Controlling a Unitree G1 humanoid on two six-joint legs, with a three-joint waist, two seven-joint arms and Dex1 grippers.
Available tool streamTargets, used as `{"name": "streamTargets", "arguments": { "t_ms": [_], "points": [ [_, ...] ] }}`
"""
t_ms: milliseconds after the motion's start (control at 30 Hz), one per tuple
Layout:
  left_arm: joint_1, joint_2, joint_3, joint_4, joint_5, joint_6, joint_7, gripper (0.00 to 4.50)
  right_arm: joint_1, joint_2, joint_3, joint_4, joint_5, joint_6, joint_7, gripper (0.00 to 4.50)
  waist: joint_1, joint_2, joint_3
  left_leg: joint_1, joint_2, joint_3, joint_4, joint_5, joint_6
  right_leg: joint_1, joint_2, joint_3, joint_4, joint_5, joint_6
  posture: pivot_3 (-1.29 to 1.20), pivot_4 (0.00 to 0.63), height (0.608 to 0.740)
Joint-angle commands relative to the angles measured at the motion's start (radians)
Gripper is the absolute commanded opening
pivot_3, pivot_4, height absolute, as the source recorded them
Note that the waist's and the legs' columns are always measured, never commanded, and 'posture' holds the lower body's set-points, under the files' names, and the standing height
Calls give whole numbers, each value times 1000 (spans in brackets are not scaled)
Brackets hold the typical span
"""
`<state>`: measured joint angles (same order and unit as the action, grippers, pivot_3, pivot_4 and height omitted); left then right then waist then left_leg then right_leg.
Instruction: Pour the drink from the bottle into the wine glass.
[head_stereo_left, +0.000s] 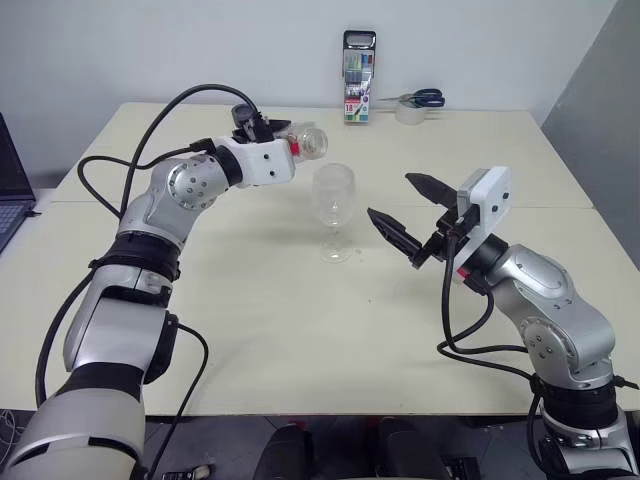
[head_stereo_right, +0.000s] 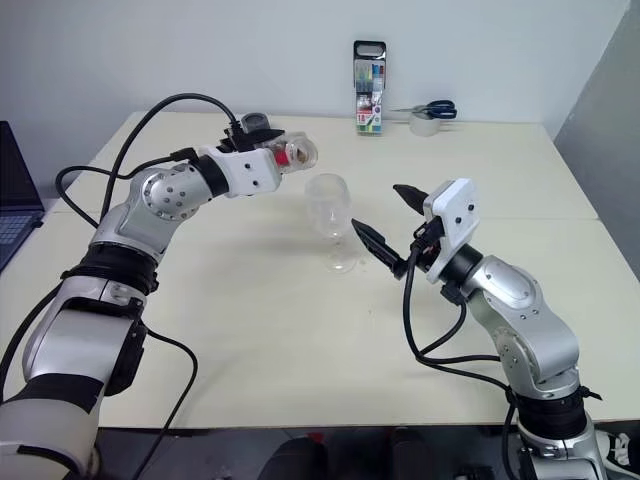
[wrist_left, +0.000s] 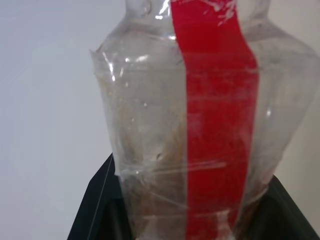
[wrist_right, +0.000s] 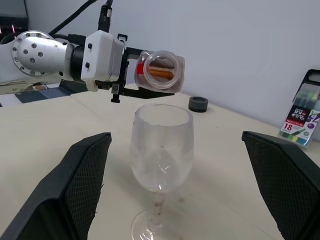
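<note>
Right pincer (head_stereo_left: 402, 212) spread wide | one wine glass (head_stereo_left: 333, 198) | left pincer (wrist_right: 145, 70) grasping one tipped bottle (wrist_right: 159, 70)

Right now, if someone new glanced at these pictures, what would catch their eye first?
Most likely the bottle, tipped on its side in the left gripper just above and behind the wine glass, its open mouth toward the glass. The glass stands upright mid-table and looks nearly empty. The right gripper waits beside it with fingers spread wide, touching nothing.
</note>
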<state>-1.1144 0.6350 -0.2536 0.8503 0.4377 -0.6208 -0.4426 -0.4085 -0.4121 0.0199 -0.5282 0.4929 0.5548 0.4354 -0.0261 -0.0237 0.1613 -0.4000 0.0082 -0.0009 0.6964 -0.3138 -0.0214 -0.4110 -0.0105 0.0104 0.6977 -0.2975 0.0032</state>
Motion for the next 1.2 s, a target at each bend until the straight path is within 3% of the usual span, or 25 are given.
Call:
{"name": "streamTargets", "arguments": {
  "t_ms": [33,567,1200],
  "points": [
    [-56,17,-7,-5,26,-42,40,1762,-9,10,-13,-17,7,-20,8,4500,0,0,0,0,0,0,0,0,0,0,0,0,0,0,0,0,150,740],
    [-132,39,-63,77,139,-116,119,1762,109,29,-48,-124,43,-24,-18,4500,-1,0,0,0,0,0,0,0,0,0,0,0,1,0,0,0,150,740],
    [-229,66,-132,174,241,-199,200,1762,126,48,-33,-130,-1,-29,-49,4500,-1,0,0,0,0,1,0,1,-2,0,0,0,1,0,0,0,150,740]
  ]
}}
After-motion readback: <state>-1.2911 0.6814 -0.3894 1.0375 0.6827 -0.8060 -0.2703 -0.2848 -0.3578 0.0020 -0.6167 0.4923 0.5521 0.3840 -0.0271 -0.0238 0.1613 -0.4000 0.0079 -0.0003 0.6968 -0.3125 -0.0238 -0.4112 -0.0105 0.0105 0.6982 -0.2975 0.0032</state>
